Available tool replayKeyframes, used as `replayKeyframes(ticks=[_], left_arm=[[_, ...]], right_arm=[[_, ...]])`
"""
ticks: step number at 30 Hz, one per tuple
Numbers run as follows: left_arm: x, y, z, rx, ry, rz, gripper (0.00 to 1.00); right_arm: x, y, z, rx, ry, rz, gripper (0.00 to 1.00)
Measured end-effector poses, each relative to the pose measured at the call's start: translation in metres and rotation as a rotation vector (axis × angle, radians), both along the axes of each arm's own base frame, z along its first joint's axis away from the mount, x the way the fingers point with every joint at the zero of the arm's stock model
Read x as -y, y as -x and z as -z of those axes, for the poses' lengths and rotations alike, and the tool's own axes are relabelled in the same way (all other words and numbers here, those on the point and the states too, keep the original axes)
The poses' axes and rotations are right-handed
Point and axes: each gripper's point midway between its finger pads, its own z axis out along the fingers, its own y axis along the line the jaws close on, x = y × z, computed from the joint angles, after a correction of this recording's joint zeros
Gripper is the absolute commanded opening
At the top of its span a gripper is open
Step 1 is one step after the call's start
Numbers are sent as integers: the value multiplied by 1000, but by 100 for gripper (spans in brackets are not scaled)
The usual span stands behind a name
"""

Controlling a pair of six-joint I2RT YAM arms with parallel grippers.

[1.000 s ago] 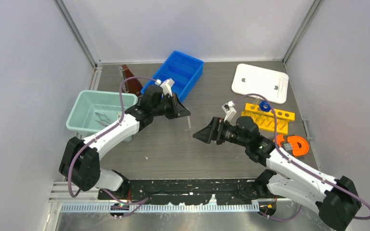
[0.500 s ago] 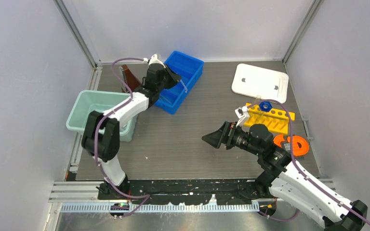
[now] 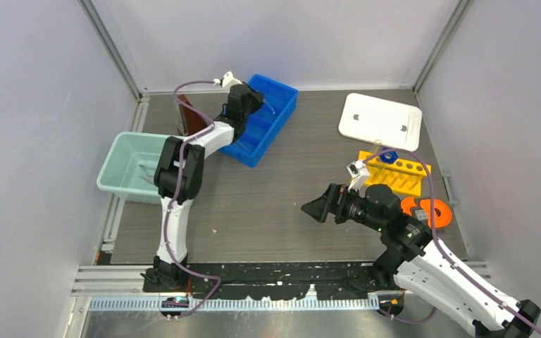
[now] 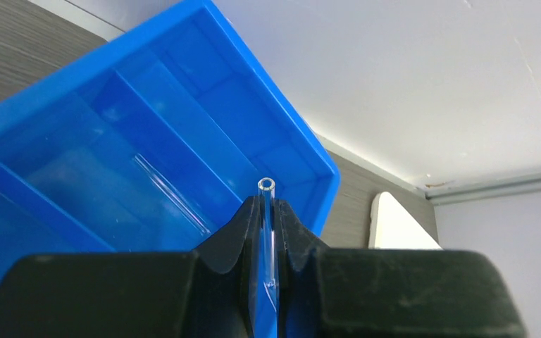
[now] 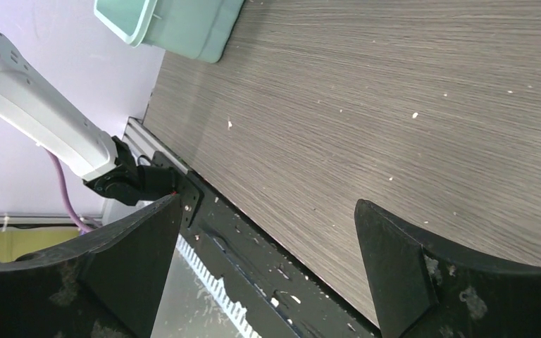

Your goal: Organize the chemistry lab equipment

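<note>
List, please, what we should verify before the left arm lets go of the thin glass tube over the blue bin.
1. Grip: thin clear glass tube pinched in the left gripper: ok.
2. Position: tube held above the blue plastic divided bin: ok.
3. Which compartment lies under it: cannot tell.
4. Another clear rod already in the bin, out of the drop path: cannot tell.
5. Other arm: right gripper open, empty and far from the bin: ok.

Bright, even, diffuse light, shadows soft and faint on the table [image 3: 275, 204]; close to the lens my left fingers [image 4: 113, 296] look dark and slightly soft
</note>
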Motion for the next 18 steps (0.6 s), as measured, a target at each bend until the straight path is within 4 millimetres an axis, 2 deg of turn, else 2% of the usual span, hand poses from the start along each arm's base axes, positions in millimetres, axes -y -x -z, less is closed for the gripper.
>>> replayKeyframes(ticks=[4,9,13,18], left_arm=[[-6,-14,9,16,-3,-33,0],[-8,-22,25,16,-26,-43,0],[-8,-25,41,10,-38,-43,1],[-9,-26,57,1,-68,-37,9]], right_arm=[[7,0,-3,18,27,18,100],[12,-3,-10,48,43,42,100],[16,-5,-7,51,63,58,100],[19,-6,-4,47,78,74,100]])
